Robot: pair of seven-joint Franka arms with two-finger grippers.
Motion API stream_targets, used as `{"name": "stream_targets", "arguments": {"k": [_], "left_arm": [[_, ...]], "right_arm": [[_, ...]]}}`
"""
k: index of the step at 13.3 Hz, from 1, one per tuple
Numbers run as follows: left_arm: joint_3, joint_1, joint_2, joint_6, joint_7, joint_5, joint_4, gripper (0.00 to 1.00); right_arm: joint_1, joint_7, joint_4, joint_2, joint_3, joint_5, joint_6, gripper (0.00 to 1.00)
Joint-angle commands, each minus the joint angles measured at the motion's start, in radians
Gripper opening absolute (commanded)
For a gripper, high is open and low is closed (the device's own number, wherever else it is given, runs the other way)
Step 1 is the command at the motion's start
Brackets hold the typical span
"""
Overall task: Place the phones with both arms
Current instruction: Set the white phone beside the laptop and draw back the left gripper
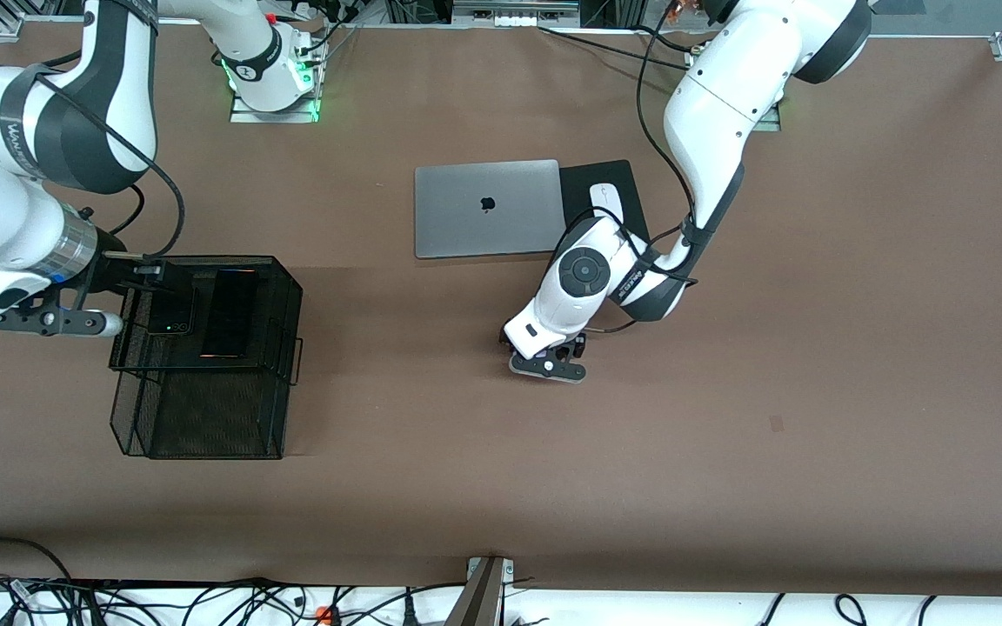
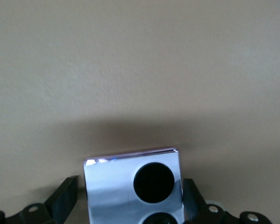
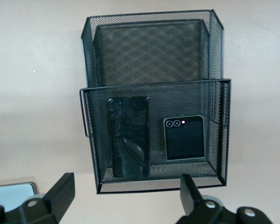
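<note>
Overhead, the front view shows a brown table with a closed silver laptop [image 1: 485, 209] near its middle, an Apple logo on the lid. Touching the laptop's edge on the left arm's side is a black mouse pad [image 1: 631, 178] with a white mouse [image 1: 607, 203] on it. White lettering runs along a black band on each arm, too small to read.

The left arm [image 1: 718, 113] comes down from its base, bends at the elbow beside the mouse pad and points its wrist down at the bare table nearer the camera than the laptop. The left gripper [image 1: 547, 363] sits low there, its fingers hidden under the wrist. The right arm [image 1: 23, 156] folds over its end of the table, and the right gripper [image 1: 105, 296] hangs at the edge of a black wire-mesh basket [image 1: 205, 409]. In the basket's upper tray lie a long slim black phone [image 1: 227, 317] and, beside it toward the right arm's end, a small squarish black phone [image 1: 172, 309].

Next, the left wrist view: the left gripper [image 2: 133, 198] is open over a small squarish lilac-white phone [image 2: 112, 191] with two black circles, a black finger [image 2: 65, 198] on each side, over plain table.

Last, the right wrist view: the right gripper [image 3: 126, 193] is spread wide and holds nothing. Its fingers [image 3: 60, 191] frame the mesh basket [image 3: 154, 42], where the slim phone [image 3: 128, 142] and the squarish black phone [image 3: 184, 137] lie flat side by side, apart. The squarish one has two small camera rings and a red dot.
</note>
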Motion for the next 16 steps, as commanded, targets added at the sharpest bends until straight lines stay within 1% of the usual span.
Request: {"name": "stream_targets", "arguments": {"k": [1,3,5,6,7,8,9,11,12,13,14,16], "left_arm": [[0.008,0.016,-0.090,-0.134,-0.001,0.022,0.011,1.00],[0.009,0.031,-0.181,-0.278,0.002,0.019,0.011,1.00],[0.008,0.081,-0.265,-0.422,0.003,0.016,0.011,1.00],[0.008,0.106,-0.307,-0.498,0.003,0.016,0.011,1.00],[0.008,0.141,-0.349,-0.576,0.005,0.020,0.012,1.00],[0.008,0.178,-0.380,-0.630,0.011,0.024,0.011,1.00],[0.008,0.228,-0.403,-0.676,0.062,0.022,0.012,1.00],[0.008,0.322,-0.449,-0.727,0.205,0.021,0.015,1.00],[0.009,0.362,-0.478,-0.754,0.263,0.022,0.015,1.00],[0.009,0.396,-0.503,-0.779,0.306,0.022,0.015,1.00],[0.008,0.419,-0.532,-0.806,0.346,0.025,0.015,1.00],[0.011,0.445,-0.597,-0.862,0.406,0.024,0.015,1.00]], "right_arm": [[0.000,0.022,0.023,-0.002,-0.013,-0.016,-0.024,1.00],[0.003,0.022,0.023,-0.002,-0.009,-0.016,-0.021,1.00],[0.023,0.025,0.024,0.005,0.001,-0.013,-0.015,1.00],[0.049,0.043,0.023,0.021,0.012,-0.005,-0.009,1.00],[0.062,0.104,0.024,0.041,0.032,-0.004,0.002,1.00],[0.078,0.177,0.024,0.046,0.065,-0.004,0.008,1.00],[0.079,0.257,0.024,0.049,0.110,-0.004,0.034,1.00],[0.079,0.429,0.032,0.058,0.237,-0.004,0.115,1.00],[0.079,0.506,0.052,0.080,0.288,-0.004,0.156,1.00],[0.079,0.578,0.085,0.110,0.334,-0.004,0.183,1.00],[0.079,0.648,0.142,0.156,0.378,-0.004,0.197,1.00],[0.079,0.739,0.258,0.256,0.437,-0.004,0.200,1.00]]}}
